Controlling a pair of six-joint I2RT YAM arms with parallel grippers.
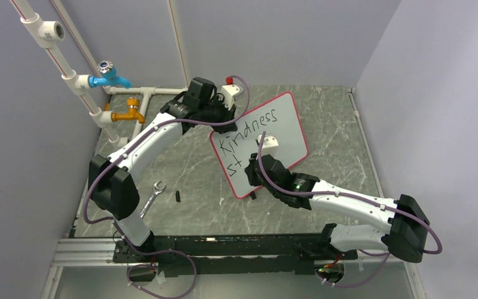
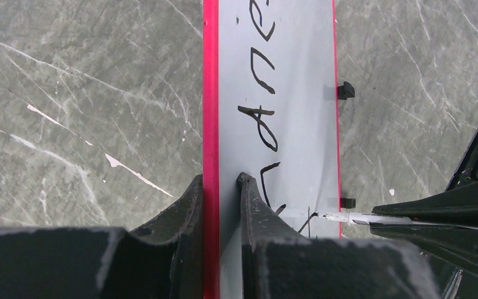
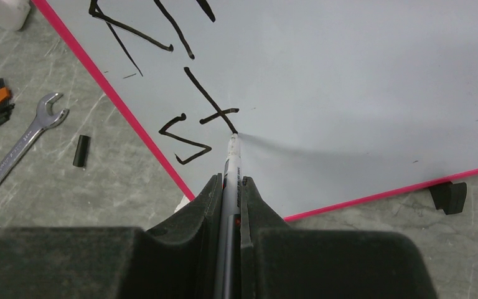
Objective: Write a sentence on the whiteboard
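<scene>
The whiteboard point(image 1: 289, 124) is plain white with a thin red-pink rim, and the sentence point(image 1: 249, 132) on it is in thin black strokes. The bench point(image 1: 187, 168) is grey-green stone with pale white veins. The left pincer point(image 2: 220, 180) and the right pincer point(image 3: 231, 182) are matte black. The marker point(image 3: 231, 156) has a white tip and grey barrel. One tap point(image 1: 107, 77) is bright blue, the other tap point(image 1: 129, 114) orange. The wrench point(image 1: 151, 197) is silver.

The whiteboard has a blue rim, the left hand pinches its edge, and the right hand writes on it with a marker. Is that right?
Not quite: the whiteboard has a red rim, not blue, as the right wrist view shows. The rest holds: the left hand pinches its edge and the right hand writes on it with a marker.
</scene>
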